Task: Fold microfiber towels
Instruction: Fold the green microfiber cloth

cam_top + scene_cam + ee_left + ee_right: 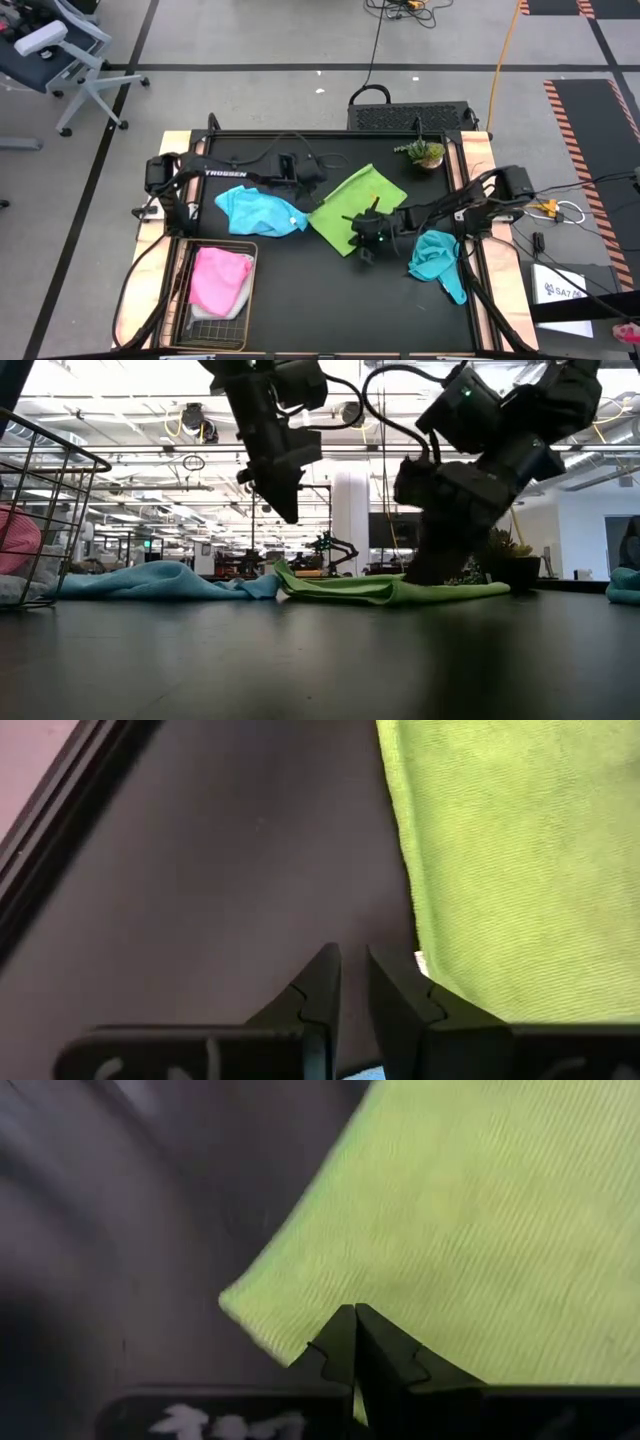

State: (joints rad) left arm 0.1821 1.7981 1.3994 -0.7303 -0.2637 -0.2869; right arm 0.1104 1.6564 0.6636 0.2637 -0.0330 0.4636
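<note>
A lime green towel point(365, 195) lies folded over in the middle of the table, also seen in the low view point(400, 591). A light blue towel point(258, 212) lies crumpled to its left, their edges meeting. A teal towel point(438, 258) lies bunched at the right. A pink towel point(220, 278) lies in the wire basket point(180, 300). My left gripper point(352, 965) hangs above the bare table beside the green towel's left edge point(405, 870), its fingers a narrow gap apart with nothing between them. My right gripper point(355, 1315) is shut, slanting down over the green towel near one corner point(228, 1302). My right gripper's shut fingertips point(425, 572) stand low at the green towel's near part, slanting down from the table's right. I cannot tell whether they touch the cloth. The towel lies flat under them.
A small potted plant point(425, 152) stands at the far right of the table. The wire basket point(60, 460) takes up the near left corner. Bare black table lies along the near edge point(330, 310) between the basket and the teal towel.
</note>
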